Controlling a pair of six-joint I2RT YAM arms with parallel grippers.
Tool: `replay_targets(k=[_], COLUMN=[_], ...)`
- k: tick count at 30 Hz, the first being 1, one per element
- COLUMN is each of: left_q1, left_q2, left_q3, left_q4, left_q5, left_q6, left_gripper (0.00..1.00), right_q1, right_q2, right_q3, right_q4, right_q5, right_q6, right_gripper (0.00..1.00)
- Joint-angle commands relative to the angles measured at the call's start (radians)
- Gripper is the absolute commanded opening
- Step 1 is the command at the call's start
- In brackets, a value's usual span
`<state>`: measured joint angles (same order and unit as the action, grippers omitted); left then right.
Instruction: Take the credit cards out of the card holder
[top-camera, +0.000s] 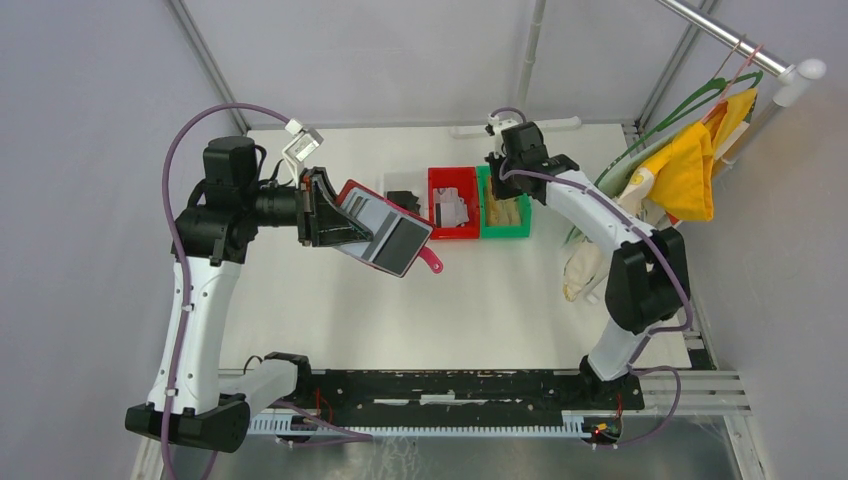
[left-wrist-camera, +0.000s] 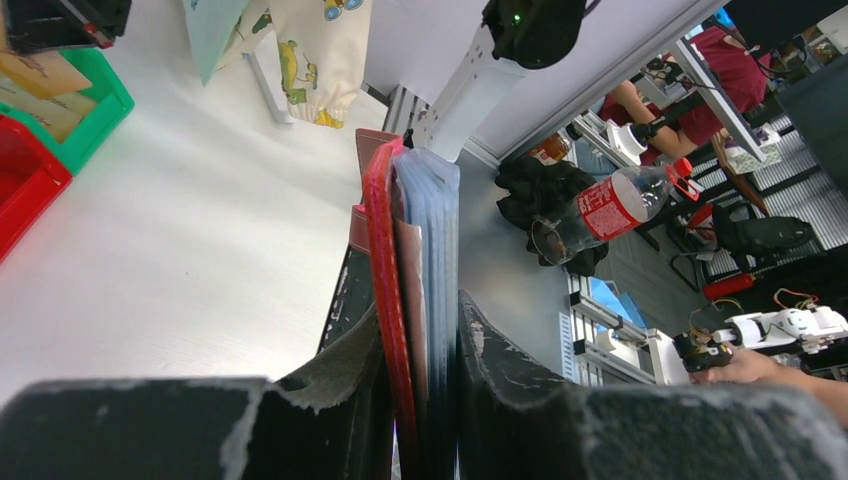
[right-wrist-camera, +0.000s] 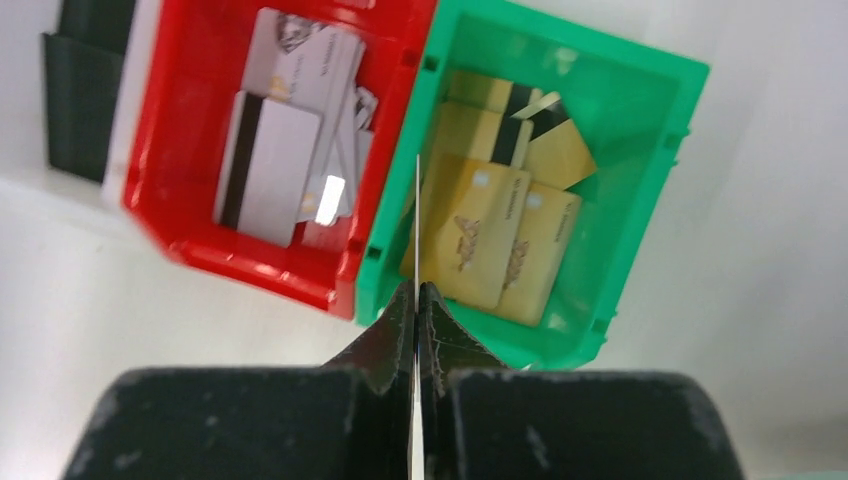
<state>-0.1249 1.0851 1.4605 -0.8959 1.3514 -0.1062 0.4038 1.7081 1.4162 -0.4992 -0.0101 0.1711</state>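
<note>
My left gripper (top-camera: 335, 218) is shut on the dark red card holder (top-camera: 385, 232) and holds it open in the air left of the bins, its grey inside facing up and its strap tab (top-camera: 430, 262) hanging. In the left wrist view my left gripper (left-wrist-camera: 420, 400) clamps the card holder's red edge (left-wrist-camera: 385, 260) and its grey sleeves (left-wrist-camera: 432, 230). My right gripper (right-wrist-camera: 415, 295) is shut on one credit card (right-wrist-camera: 416, 215), seen edge-on as a thin line, above the wall between the two bins. It hovers there in the top view (top-camera: 503, 192). That card's colour is hidden.
The green bin (right-wrist-camera: 640, 150) holds several gold cards (right-wrist-camera: 490, 230). The red bin (right-wrist-camera: 190, 120) holds several grey cards (right-wrist-camera: 280, 160). A clear bin with black things in it stands left of the red one. Hangers with yellow cloth (top-camera: 690, 165) hang at the right. A pale garment (top-camera: 580, 265) lies below them.
</note>
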Motion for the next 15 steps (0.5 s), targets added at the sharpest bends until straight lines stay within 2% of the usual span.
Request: replay_targets(k=[1,5,10,13,15], left_q1=[0.000,0.001,0.000,0.001,0.002], left_q2=[-0.014,-0.010,-0.004,0.004,0.009], left_q3=[0.041,0.040,0.038,0.035,0.038], left_q4=[0.007,0.015,0.020,0.036,0.037], left_q5=[0.015,0.010,0.009,0.002,-0.002], left_q6=[0.039,0.034,0.040,0.028,0.027], left_gripper=[0.10,0.10,0.10,0.10,0.10], right_q1=[-0.001,-0.002,-0.007,-0.016,-0.036], right_q2=[0.074,0.163,0.211,0.209,0.187], right_q3=[0.131,0.191,0.171,0.141,0.083], right_q4=[-0.027,-0.048,-0.021,0.018,0.090], right_q5=[0.149,0.167,0.130,0.070,-0.022], right_q6=[-0.068,-0.084,-0.068,-0.046,-0.007], right_gripper=[0.00,0.00,0.00,0.00,0.00])
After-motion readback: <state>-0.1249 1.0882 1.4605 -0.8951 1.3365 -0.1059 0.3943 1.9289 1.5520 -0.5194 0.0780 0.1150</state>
